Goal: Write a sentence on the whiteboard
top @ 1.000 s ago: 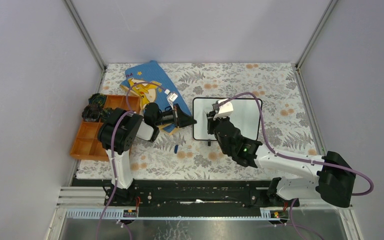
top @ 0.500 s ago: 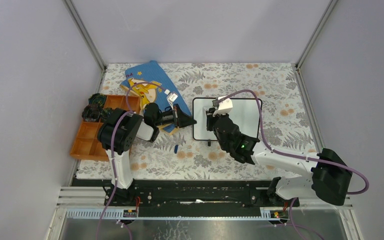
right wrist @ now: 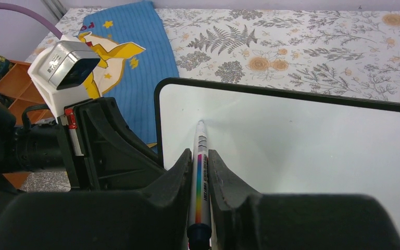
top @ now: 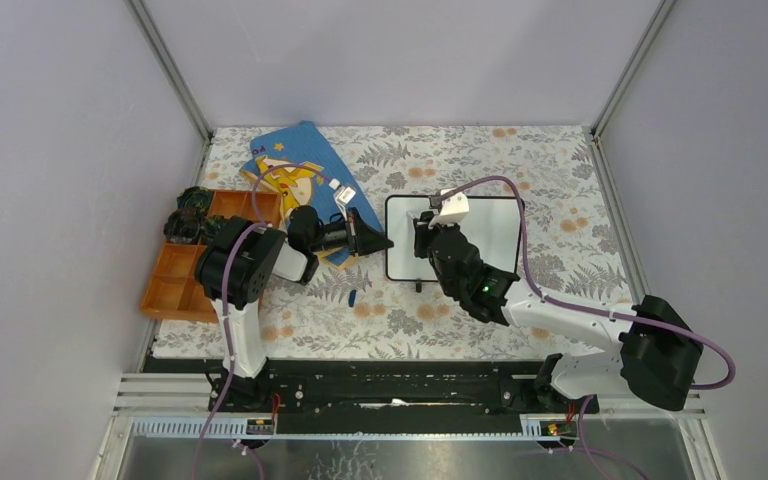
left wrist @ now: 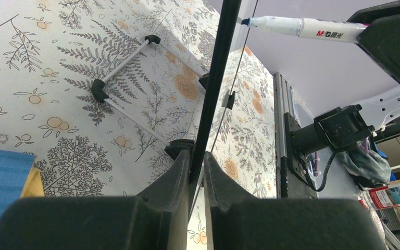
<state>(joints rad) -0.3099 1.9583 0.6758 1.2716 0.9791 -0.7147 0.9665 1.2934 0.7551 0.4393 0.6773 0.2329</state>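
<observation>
So the whiteboard point(top: 498, 232) sits around the middle of the floral tabletop point(top: 550, 170), just right of the blue cartoon cloth point(top: 295, 160). The left gripper point(top: 387, 241) comes in from the side, and its jaws are pinched tight on the board's thin black frame at the left edge. You can see this really well from the left wrist cam, where the frame runs straight up between the fingers.

The right gripper point(top: 426, 232) hangs over the left part of the board, jaws clamped on a marker point(right wrist: 199, 156) with a rainbow stripe down its barrel. The tip points at the board's upper left corner, super close to the surface. Honestly I can't tell if it's touching or not. The part of the board the right wrist cam shows is plain glossy white.

There's also an orange compartment tray point(top: 175, 275) at the left edge, well apart from the board.
</observation>
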